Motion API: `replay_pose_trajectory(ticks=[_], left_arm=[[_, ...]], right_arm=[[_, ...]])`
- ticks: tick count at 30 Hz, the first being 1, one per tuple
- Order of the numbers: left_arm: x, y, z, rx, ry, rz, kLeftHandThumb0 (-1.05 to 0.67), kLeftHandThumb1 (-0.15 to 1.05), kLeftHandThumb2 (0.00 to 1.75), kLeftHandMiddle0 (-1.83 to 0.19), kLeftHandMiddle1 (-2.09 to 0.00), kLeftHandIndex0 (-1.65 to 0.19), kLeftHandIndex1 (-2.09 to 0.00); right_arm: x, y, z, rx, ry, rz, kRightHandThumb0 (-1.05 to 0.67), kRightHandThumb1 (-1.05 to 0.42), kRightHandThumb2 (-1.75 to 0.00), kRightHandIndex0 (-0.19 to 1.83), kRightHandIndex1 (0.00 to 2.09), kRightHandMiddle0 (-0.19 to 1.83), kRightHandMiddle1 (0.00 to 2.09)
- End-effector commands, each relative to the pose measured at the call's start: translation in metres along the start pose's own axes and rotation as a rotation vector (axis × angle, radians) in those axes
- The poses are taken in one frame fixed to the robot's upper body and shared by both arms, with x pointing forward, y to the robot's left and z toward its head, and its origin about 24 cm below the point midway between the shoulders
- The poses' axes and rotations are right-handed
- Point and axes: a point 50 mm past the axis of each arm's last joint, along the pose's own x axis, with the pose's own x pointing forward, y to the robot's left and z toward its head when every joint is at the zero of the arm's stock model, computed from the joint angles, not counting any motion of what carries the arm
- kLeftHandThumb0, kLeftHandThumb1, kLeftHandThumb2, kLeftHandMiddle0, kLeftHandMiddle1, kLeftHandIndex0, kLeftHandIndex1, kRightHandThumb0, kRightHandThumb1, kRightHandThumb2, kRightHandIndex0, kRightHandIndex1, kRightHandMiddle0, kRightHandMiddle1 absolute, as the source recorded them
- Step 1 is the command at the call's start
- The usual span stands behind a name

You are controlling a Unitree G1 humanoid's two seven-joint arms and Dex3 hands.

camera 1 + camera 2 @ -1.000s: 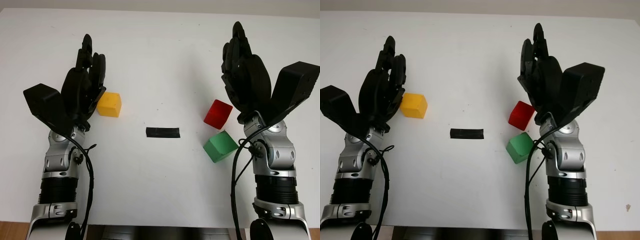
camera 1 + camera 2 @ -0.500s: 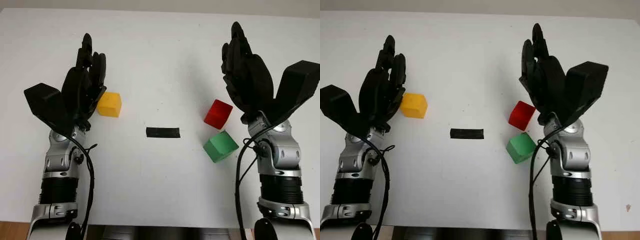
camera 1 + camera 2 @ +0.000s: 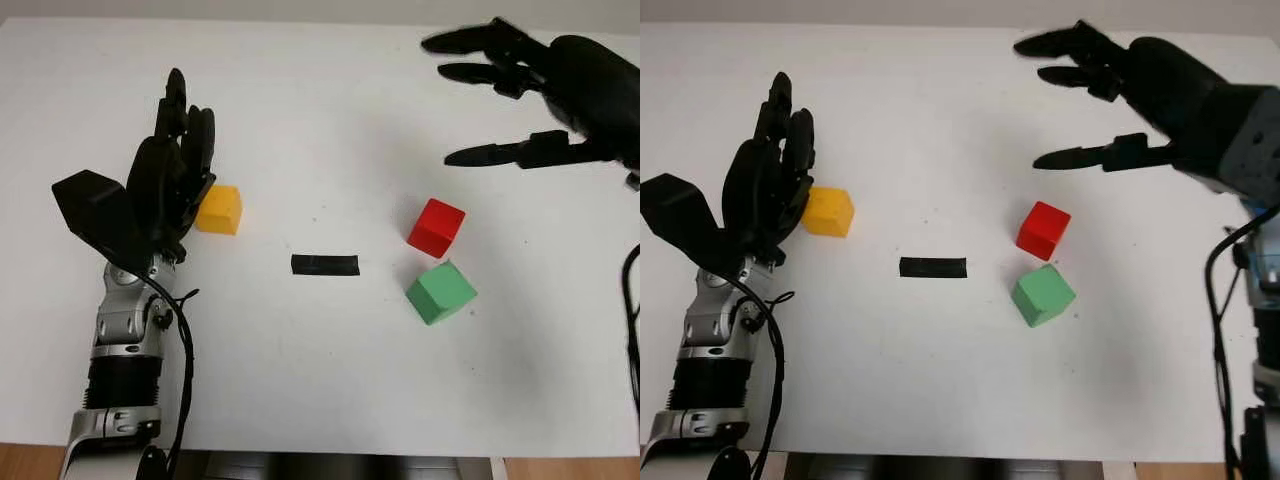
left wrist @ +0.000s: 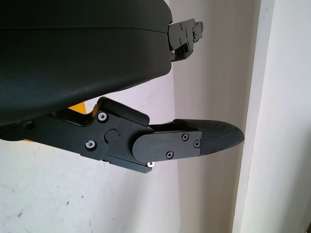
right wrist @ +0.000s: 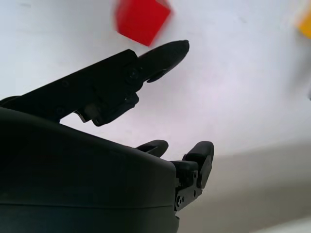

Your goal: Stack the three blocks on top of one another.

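Red block (image 3: 436, 226), green block (image 3: 441, 291), yellow block (image 3: 219, 209)

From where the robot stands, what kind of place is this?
Probably a lab test bench for manipulation practice: a plain white table with a yellow block, red block, green block and a black tape strip, nothing homelike.

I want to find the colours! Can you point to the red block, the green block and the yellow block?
red block (image 3: 436, 226), left eye view, top face
green block (image 3: 440, 291), left eye view, top face
yellow block (image 3: 828, 212), right eye view, top face
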Motion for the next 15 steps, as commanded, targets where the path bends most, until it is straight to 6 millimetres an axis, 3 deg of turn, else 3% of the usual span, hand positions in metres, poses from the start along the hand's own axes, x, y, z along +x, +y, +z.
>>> replay_pose_trajectory(ticks=[1, 10, 15], left_arm=[[-0.001, 0.000, -0.002, -0.005, 0.006, 0.003, -0.73, 1.05, 0.48, 0.18, -0.04, 0.16, -0.05], [0.002, -0.002, 0.000, -0.002, 0.006, -0.003, -0.73, 1.05, 0.51, 0.17, -0.05, 0.15, -0.06], [0.003, -0.002, 0.000, 0.000, 0.011, -0.003, -0.74, 1.05, 0.49, 0.18, -0.05, 0.16, -0.05]], right_arm=[[-0.004, 0.000, 0.004, -0.077, 0.009, 0.051, -0.33, -0.77, -0.05, 0.43, 0.09, 0.45, 0.24], [-0.001, 0.015, 0.014, -0.484, -0.033, 0.236, -0.32, -0.78, -0.06, 0.46, 0.08, 0.55, 0.12], [0.002, 0.021, 0.012, -0.593, -0.052, 0.278, -0.35, -0.79, -0.06, 0.48, 0.08, 0.58, 0.10]])
